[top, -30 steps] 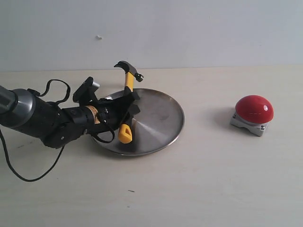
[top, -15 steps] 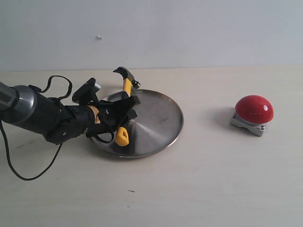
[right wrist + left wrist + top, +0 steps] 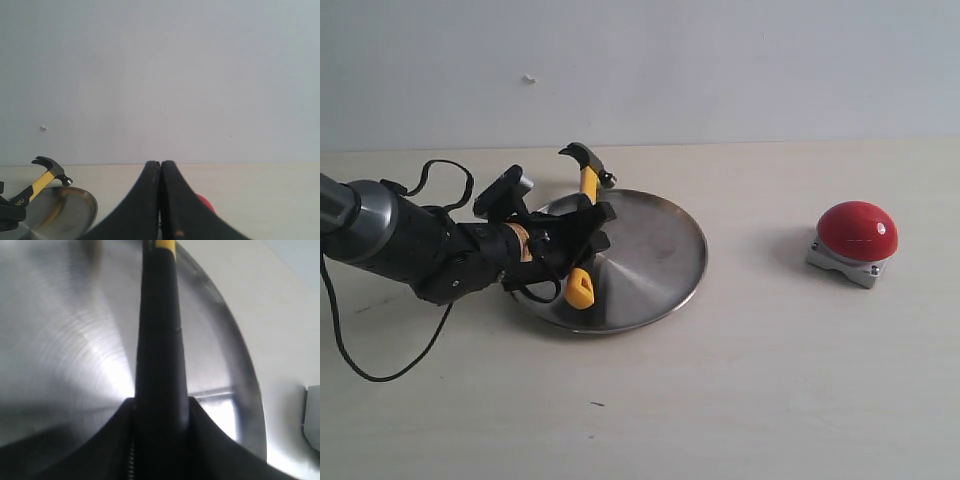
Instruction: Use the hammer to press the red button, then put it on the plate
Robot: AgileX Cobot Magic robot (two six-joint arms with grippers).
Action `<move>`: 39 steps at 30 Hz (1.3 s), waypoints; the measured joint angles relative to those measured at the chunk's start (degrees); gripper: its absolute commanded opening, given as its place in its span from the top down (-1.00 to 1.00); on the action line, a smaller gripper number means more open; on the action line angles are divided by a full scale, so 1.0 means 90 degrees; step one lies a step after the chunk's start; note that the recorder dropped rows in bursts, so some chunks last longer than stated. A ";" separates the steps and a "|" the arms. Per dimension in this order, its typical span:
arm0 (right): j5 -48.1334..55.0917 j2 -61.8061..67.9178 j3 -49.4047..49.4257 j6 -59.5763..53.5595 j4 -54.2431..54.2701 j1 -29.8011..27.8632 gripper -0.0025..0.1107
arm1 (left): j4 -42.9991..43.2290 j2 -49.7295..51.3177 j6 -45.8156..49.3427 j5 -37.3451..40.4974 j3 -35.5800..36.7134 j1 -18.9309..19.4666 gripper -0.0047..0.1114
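Left fingers point(image 3: 598, 240) clamp the hammer point(image 3: 588, 182) over the plate point(image 3: 655, 250); right fingers point(image 3: 150, 200) pressed together, empty. Risk: head looks past the rim; release may tip it onto desk point(image 3: 770, 380).

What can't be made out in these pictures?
Left wrist view: the hammer is blurred, its head cut off by the picture's edge.
Right wrist view: the red button is mostly hidden behind the shut right end effector.
Exterior view: the left end effector covers the hammer's grip; whether its end touches the plate is unclear.
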 measured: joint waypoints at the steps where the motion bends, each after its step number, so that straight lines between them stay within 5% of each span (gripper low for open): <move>1: 0.0000 0.0000 0.0000 0.0000 0.0000 0.0000 0.96 | 0.0000 0.0000 -0.0029 -0.0012 -0.0014 0.0000 0.38; 11: -0.0013 0.0000 0.0000 0.0000 0.0000 0.0000 0.96 | 0.0099 0.0000 -0.0111 -0.0162 -0.0038 0.0000 0.12; 31: -0.0027 0.0000 0.0000 0.0000 0.0000 0.0000 0.96 | 0.1752 -0.0079 -0.1321 -0.0353 -0.0074 0.0000 0.15; 35: -0.0027 0.0000 0.0000 0.0000 0.0000 0.0000 0.96 | 0.2150 -0.0281 -0.1384 -0.0353 -0.0074 0.0000 0.34; 39: -0.0027 0.0000 0.0000 0.0000 0.0000 0.0000 0.96 | 0.2357 -0.0523 -0.1399 -0.0638 -0.0074 0.0000 0.84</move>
